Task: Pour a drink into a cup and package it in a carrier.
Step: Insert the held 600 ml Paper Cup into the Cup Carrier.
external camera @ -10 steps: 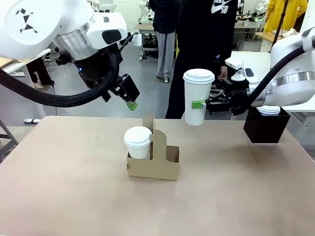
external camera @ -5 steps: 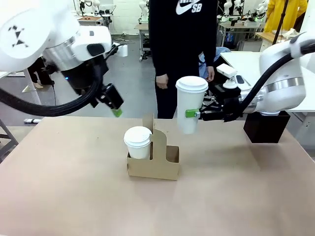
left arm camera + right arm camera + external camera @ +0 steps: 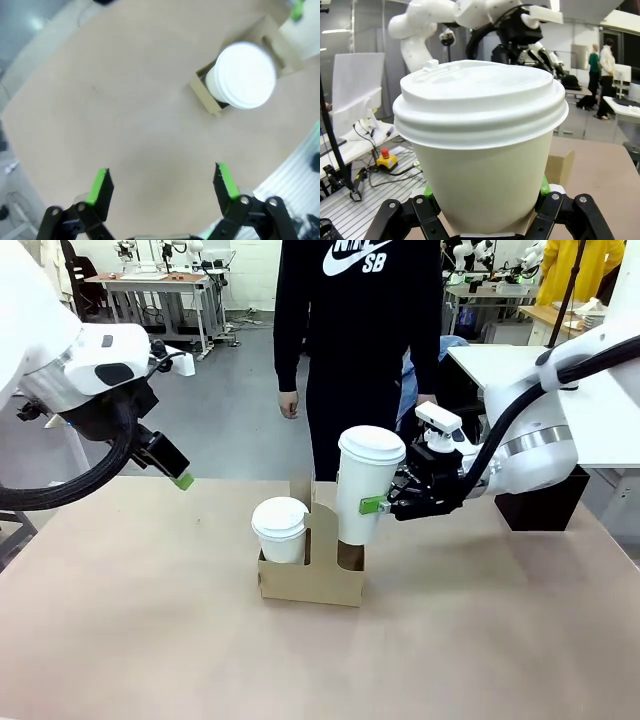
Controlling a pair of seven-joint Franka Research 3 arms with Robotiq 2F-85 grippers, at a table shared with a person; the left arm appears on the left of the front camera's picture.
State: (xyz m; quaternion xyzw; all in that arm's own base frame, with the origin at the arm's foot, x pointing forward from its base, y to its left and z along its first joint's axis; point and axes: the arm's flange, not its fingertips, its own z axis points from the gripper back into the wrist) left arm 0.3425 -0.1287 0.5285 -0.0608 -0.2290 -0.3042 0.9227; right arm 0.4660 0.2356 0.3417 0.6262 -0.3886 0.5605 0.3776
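Showing "SB" print, person's black top (image 3: 365, 300) behind gripper-held cup (image 3: 365, 485).

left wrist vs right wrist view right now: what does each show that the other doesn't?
Left wrist view alone: the open left hand, green pads spread with nothing between them, looking down on the lidded cup seated in the carrier and on bare table.
Right wrist view alone: the right hand shut on a second lidded cup, seen from the side, with the left arm and lab benches behind.
Both: a white lidded cup and some brown cardboard.
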